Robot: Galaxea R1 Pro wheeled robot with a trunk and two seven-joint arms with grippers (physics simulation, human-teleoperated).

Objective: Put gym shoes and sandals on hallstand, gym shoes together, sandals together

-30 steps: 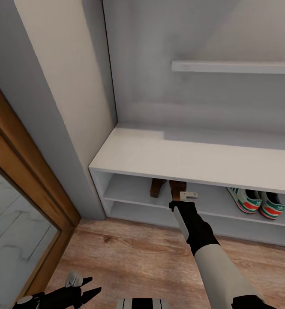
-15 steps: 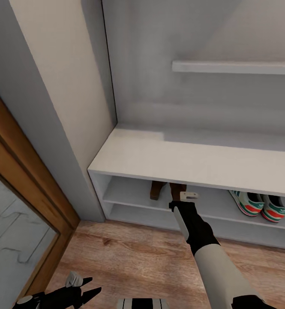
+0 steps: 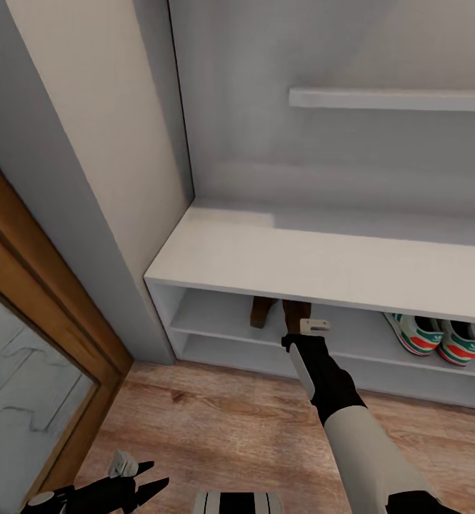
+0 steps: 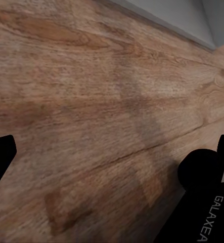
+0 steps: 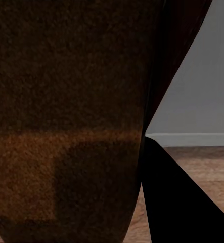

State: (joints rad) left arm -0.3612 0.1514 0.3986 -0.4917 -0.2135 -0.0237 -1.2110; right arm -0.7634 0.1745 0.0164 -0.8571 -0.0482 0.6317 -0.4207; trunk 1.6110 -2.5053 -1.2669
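The hallstand stands against the wall, its flat top bare. On its middle tier the two gym shoes sit side by side at the right. Further left on that tier is one sandal, with the second sandal right beside it. My right gripper reaches into that tier and is shut on the second sandal, whose brown sole looms close in the right wrist view beside one dark finger. My left gripper hangs open low over the corridor floor.
A grey wall shelf juts out above the hallstand. A wood-framed door or panel with a glass-like pane stands at the left. The hallstand's bottom tier lies just above the floor.
The whole head view has shifted slightly, so the camera moved. Both arms, the sandals and the gym shoes stay where they were.
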